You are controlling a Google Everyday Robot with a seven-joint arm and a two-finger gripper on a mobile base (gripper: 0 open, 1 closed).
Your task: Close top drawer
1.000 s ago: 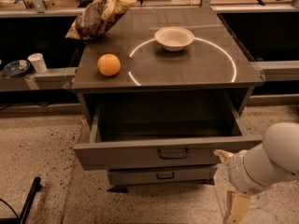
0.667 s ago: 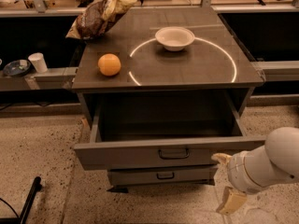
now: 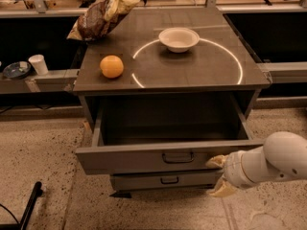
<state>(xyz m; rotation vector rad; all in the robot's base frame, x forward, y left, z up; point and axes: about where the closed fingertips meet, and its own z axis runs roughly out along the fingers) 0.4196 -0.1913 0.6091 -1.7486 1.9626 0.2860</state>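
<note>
Tool (image 3: 211, 178), spread open and empty, sits at the drawer's (image 3: 139, 158) right front; push squarely, nearer centre.

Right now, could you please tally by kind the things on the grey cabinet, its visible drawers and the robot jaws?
Round orange fruit: 1
Shallow white bowl: 1
Crumpled brown snack bag: 1
Grey drawers: 2, the open top drawer and the one below
Robot jaws, open, low right by the top drawer's front: 1
Total: 6
</note>
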